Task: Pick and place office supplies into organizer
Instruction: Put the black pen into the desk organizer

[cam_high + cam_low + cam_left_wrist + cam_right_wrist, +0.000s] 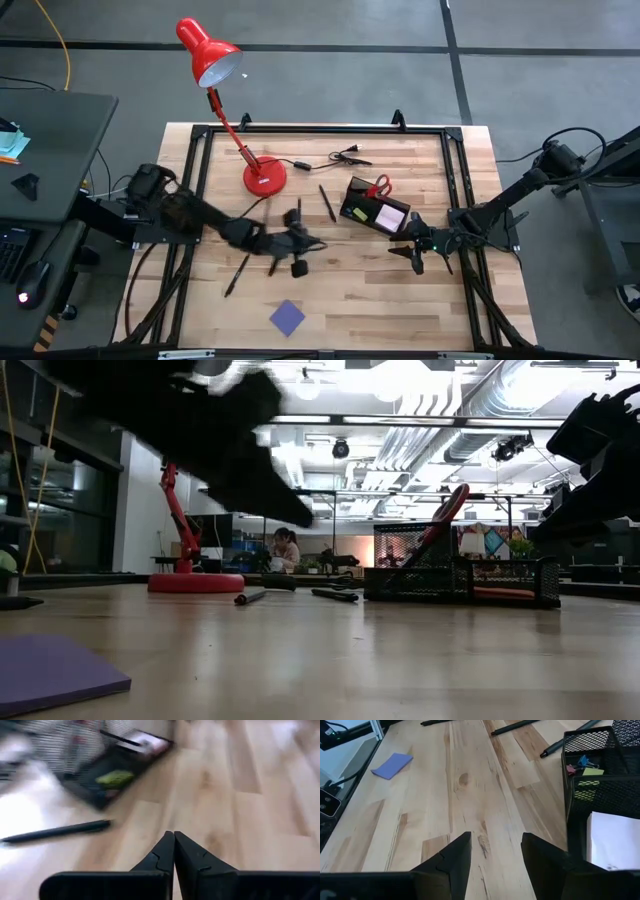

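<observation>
Left gripper [297, 252] is over mid-table, fingers [165, 855] pressed together with nothing between them. It looks blurred in the high and low views, so I judge it's in motion. Nearest loose item in its wrist view is a pen [60, 831] lying flat on the wood, apart from the fingers. Beyond that sits the organizer [117, 770], blurred.

Right gripper [417, 252] waits just beside the organizer [372, 212], jaws parted and empty; bare wood shows between its fingers [451, 857].

Organizer state: scissors [381, 187] already stand in the taller section, red handles up. A pale pad [388, 215] lies in one low compartment. A yellow piece [592, 771] and small clips sit in another mesh bin.

Still out on the table:
- purple pad [288, 317], near the front edge, well away from both grippers
- pen [326, 203] between the lamp [225, 90] base and the organizer
- pen [237, 274] near the left arm, toward the front
- more pens around the left gripper, partly hidden by it

Step in hand, my read: left arm between picks, heading for a pen.

Next move needs: open the fingers, line them across the pen's shaft, come down to the wood and close. A thin round pen on a flat board can roll or slip out of the grip, so it should be centred first.
</observation>
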You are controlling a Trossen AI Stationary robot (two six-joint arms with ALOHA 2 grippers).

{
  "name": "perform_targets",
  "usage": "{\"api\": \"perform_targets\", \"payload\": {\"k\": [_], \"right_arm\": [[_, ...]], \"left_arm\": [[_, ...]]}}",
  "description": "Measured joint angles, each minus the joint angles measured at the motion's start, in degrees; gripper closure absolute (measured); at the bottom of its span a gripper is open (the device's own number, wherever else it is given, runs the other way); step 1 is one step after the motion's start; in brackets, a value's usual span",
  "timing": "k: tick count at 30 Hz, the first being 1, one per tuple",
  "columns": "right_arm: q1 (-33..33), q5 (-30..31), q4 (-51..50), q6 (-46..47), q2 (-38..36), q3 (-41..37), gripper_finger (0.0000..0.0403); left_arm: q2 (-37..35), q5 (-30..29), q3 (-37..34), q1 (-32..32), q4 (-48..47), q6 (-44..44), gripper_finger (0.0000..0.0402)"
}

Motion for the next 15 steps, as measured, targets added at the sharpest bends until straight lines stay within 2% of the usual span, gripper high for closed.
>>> {"api": "perform_targets", "payload": {"k": [1, 6, 10, 15], "right_arm": [[0.0, 0.0, 0.0, 0.0, 0.0, 0.0, 0.0238], [0.0, 0.0, -0.4, 0.0, 0.0, 0.0, 0.0243], [0.0, 0.0, -0.5, 0.0, 0.0, 0.0, 0.0247], [0.0, 0.1, -0.6, 0.0, 0.0, 0.0, 0.0242]], "left_arm": [[-1.2, -2.8, -2.6, -1.2, 3.4, 0.1, 0.0401], [-7.9, -9.3, -15.8, -6.2, 23.5, 0.9, 0.0401], [-15.2, -9.3, -22.3, -9.3, 23.5, -0.9, 0.0401], [-20.9, -7.6, -26.3, -11.2, 20.9, -3.3, 0.0401]]}}
